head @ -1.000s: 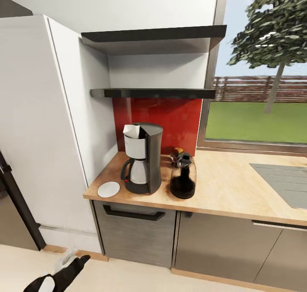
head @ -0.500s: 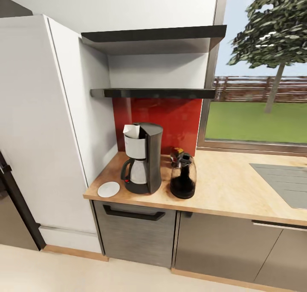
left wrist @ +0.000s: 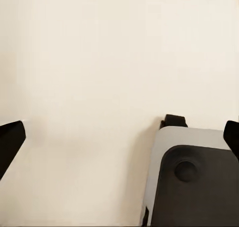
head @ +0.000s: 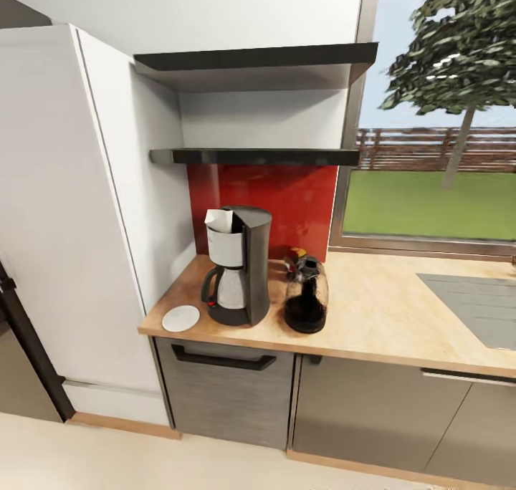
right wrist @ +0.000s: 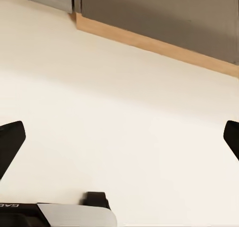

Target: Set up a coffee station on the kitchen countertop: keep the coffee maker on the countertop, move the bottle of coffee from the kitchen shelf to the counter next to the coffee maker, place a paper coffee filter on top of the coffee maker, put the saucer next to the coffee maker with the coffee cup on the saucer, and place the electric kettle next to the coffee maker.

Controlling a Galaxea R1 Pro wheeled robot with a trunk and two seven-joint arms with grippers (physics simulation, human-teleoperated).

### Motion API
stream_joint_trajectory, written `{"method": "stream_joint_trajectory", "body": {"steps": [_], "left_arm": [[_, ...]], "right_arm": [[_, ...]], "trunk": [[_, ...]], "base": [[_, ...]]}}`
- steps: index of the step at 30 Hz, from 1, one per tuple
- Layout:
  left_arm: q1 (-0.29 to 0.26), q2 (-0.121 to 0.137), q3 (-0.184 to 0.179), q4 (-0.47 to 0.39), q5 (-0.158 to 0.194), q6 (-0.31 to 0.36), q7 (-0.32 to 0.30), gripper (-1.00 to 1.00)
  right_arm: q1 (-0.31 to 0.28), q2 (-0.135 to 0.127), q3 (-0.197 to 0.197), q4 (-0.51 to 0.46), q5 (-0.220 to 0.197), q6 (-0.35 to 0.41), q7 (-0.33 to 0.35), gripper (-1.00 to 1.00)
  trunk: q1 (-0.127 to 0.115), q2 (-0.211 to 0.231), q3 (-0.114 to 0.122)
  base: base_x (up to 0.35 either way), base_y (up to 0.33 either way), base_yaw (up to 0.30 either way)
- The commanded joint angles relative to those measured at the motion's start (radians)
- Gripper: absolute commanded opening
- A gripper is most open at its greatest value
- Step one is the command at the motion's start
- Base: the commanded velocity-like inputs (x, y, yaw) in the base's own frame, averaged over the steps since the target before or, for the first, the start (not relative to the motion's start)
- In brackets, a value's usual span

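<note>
On the wooden countertop (head: 401, 318) stands the dark coffee maker (head: 240, 264), with a white paper filter (head: 221, 221) on its top. A white saucer (head: 180, 318) lies to its left with nothing on it. To its right sits the glass electric kettle (head: 306, 298), and the bottle of coffee (head: 294, 254) is partly hidden behind the kettle. The coffee cup is out of view. My left gripper (left wrist: 119, 140) hangs open over the pale floor, and my right gripper (right wrist: 119, 140) is open above the floor too.
Two dark shelves (head: 254, 156) hang bare above the coffee maker. A tall white cabinet (head: 64, 210) stands on the left and a grey inset panel (head: 473, 305) lies in the counter on the right. The cabinet kickboard (right wrist: 149, 44) runs along the floor, and my own base (left wrist: 196, 182) is below the left gripper.
My left arm, which showed at the lower left of the head view a second ago, has dropped out of that view. The camera has shifted slightly; the counter items have not moved.
</note>
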Motion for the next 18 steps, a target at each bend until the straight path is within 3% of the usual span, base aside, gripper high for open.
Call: {"method": "stream_joint_trajectory", "body": {"steps": [1, 18], "left_arm": [[0.0, 0.0, 0.008, 0.001, -0.011, -0.004, 0.007, 1.0], [0.013, -0.001, 0.007, 0.028, -0.015, 0.0, 0.007, 1.0]], "right_arm": [[-0.001, 0.001, 0.006, 0.001, 0.0, -0.001, -0.007, 1.0], [-0.001, 0.002, 0.006, 0.0, -0.066, -0.001, -0.006, 1.0]], "trunk": [[0.0, -0.002, -0.002], [0.0, -0.002, -0.005]], "base": [[0.0, 0.0, -0.27], [0.0, -0.014, -0.296]]}}
